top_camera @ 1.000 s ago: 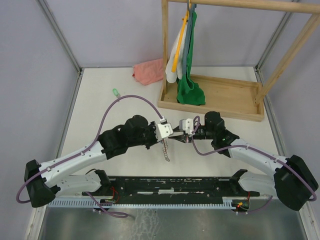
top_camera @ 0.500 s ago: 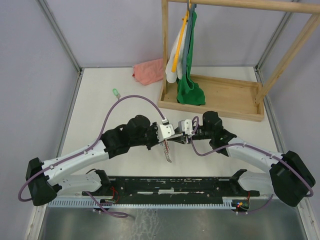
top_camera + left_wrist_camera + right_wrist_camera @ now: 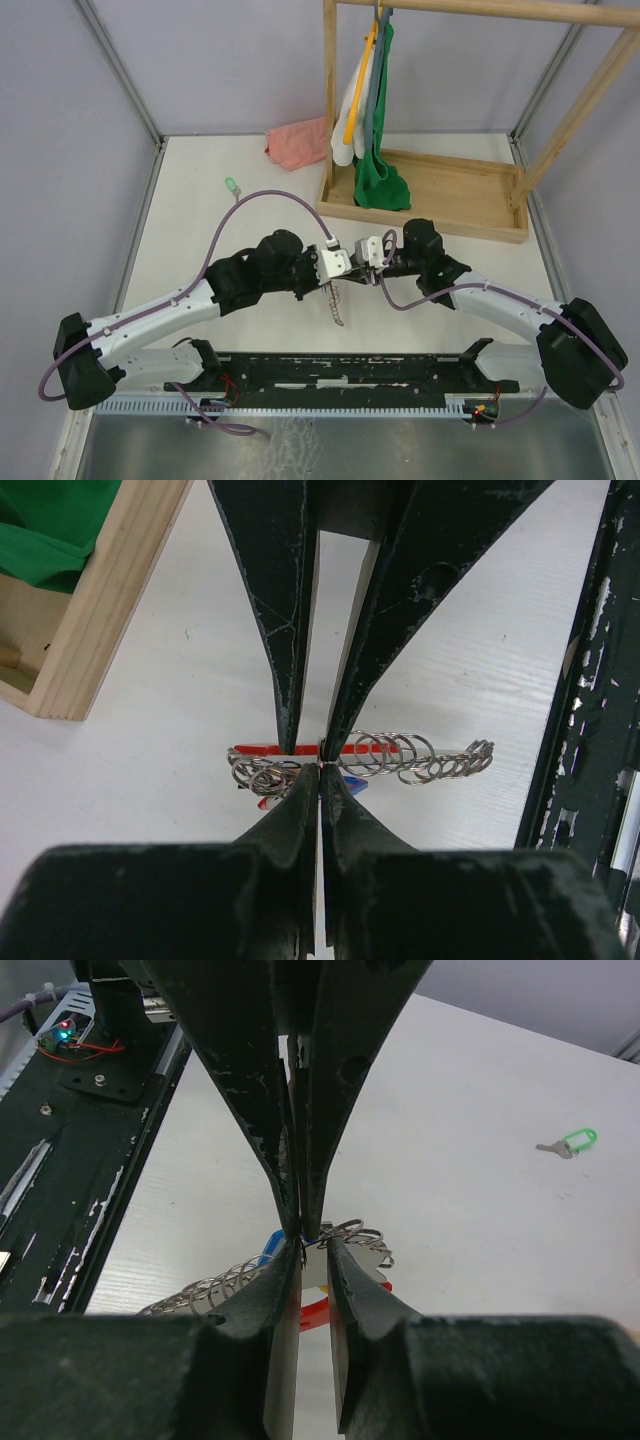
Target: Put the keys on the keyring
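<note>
Keyring [image 3: 400,758] clenched in left gripper [image 3: 320,772] over white table [image 3: 200,220]; right gripper [image 3: 312,1250] tip-to-tip, grip unclear.

Robot lab: enclosed white table [image 3: 190,205], grey panels [image 3: 60,150]

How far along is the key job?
Done: nothing clearly threaded. In hand: left gripper pinches the keyring, right gripper meets it there, the blue key beside them; whether it's on, I can't tell. Left: the green key lies apart on the table.
</note>
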Action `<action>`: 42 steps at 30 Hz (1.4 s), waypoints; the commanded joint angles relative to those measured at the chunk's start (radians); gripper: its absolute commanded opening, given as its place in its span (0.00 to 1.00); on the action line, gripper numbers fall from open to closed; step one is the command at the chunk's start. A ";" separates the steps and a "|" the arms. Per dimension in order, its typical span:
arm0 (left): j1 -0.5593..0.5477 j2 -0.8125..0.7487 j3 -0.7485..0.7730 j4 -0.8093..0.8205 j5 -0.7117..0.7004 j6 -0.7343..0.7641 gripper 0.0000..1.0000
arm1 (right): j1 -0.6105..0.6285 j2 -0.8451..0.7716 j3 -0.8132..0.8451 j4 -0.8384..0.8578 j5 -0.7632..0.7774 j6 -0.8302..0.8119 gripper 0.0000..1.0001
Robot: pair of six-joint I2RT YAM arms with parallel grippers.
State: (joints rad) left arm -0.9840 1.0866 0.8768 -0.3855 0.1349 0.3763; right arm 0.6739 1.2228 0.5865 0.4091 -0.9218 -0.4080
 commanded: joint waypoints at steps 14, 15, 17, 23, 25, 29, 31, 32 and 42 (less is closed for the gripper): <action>-0.003 -0.017 0.031 0.109 0.068 0.032 0.03 | -0.002 0.034 0.071 -0.042 -0.065 -0.035 0.12; -0.002 -0.017 0.028 0.113 0.074 0.033 0.03 | -0.002 0.034 0.072 -0.038 -0.064 -0.033 0.07; -0.003 -0.021 0.015 0.126 0.076 0.031 0.03 | -0.001 0.028 0.068 -0.029 -0.055 -0.030 0.01; 0.022 -0.109 -0.093 0.277 0.049 -0.034 0.25 | -0.016 -0.016 0.018 0.070 -0.011 0.012 0.01; 0.047 -0.162 -0.161 0.349 0.060 -0.072 0.31 | -0.028 -0.033 -0.009 0.120 -0.006 0.038 0.01; 0.132 -0.252 -0.281 0.496 0.143 -0.149 0.36 | -0.044 -0.057 -0.040 0.173 -0.001 0.060 0.01; 0.175 -0.274 -0.321 0.567 0.182 -0.179 0.36 | -0.050 -0.067 -0.051 0.186 0.002 0.062 0.01; 0.193 -0.278 -0.344 0.607 0.216 -0.196 0.37 | -0.053 -0.073 -0.063 0.209 0.001 0.070 0.01; 0.264 -0.240 -0.393 0.728 0.417 -0.207 0.37 | -0.060 -0.102 -0.074 0.210 -0.031 0.066 0.01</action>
State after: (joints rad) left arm -0.7433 0.8345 0.4881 0.2176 0.4328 0.2020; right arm 0.6193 1.1557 0.5079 0.5316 -0.9131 -0.3592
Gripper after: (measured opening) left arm 0.372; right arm 0.015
